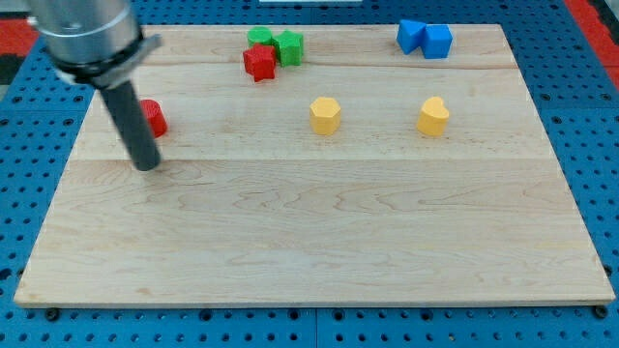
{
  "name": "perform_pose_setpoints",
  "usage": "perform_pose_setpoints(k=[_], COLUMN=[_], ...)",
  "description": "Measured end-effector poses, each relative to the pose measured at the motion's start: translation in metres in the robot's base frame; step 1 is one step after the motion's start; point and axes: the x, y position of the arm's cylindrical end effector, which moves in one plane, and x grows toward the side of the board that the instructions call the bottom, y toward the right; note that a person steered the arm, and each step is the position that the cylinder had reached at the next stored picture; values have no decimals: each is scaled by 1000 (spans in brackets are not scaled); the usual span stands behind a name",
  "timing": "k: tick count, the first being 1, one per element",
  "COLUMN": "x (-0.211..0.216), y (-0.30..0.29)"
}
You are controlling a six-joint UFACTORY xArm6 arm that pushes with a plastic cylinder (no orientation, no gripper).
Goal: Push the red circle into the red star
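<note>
Wooden board (319,251) on a blue pegboard surface (590,116). No gripper on this arm, so nothing to read as apart or together; it ends in a dark rod.

My tip (146,164) is down on the board near the view's left edge. Red circle (153,118): just above my tip and a shade to its right, partly hidden behind the rod; whether rod and block touch, cannot tell.

Red star (258,63): well to the right of my tip and up toward the view's top, well apart from the red circle. It sits against two green blocks, one (259,39) directly above it, the other (288,46) at its upper right; their shapes are unclear.

Yellow block (325,115): right of my tip, slightly higher.

Second yellow block (433,116): further right, same row.

Two blue blocks (412,36) (437,42): far right of my tip at the top edge, touching each other.
</note>
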Motion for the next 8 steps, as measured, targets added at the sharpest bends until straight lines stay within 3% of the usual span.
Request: perform_pose_setpoints(k=[2, 3, 4, 6, 8], x=[-11, -39, -65, -97, -80], y=[-33, -24, -7, 100, 107])
